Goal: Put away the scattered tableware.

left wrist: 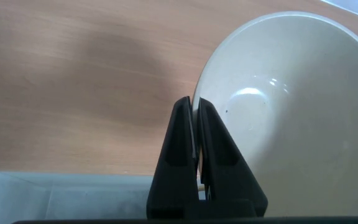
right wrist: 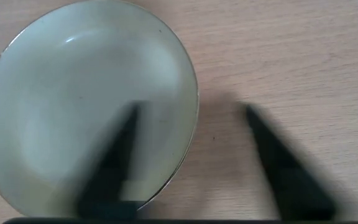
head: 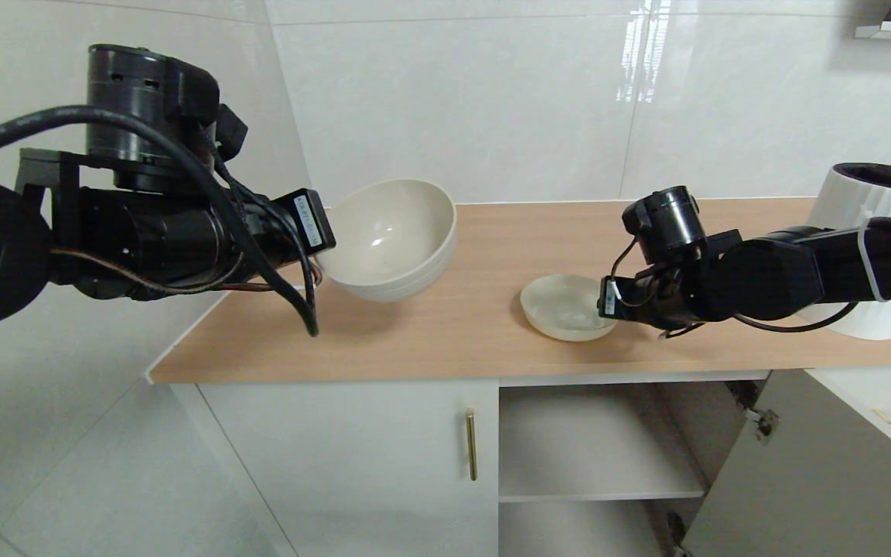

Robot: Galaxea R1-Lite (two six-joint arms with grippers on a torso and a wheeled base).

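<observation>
Closest to you is the left hand [left wrist: 196, 111], its two fingers pressed tight together on the rim of the large cream ceramic bowl [head: 391, 236]. The bowl hangs off the wooden tabletop [head: 476, 340], tipped so that its mouth faces up and toward the left arm.

Now look across to the right hand [right wrist: 190, 112]. It is wide open and holding nothing, low over the small pale shallow dish [head: 565, 305] lying flat on the tabletop. This is the relation that counts: the dish's near rim runs between the two fingers, one over the inside of the dish and the other outside it over bare wood. A plain squeeze looks enough to pinch that rim, with no reach needed.

The storage lies below. The white cupboard's door [head: 786, 464] stands open under the tabletop, and its shelf [head: 592, 487] sits almost straight beneath the dish. By my reckoning your right arm is the nearer one, and the bowl would have to come across and down.

Some things are hard to read. The right fingers are smeared in the wrist view, so I cannot tell whether either touches the dish. From the head, the wrist covers them. The bowl's far edge is cut off in the left wrist view, and the cupboard's lower part runs out of view.
</observation>
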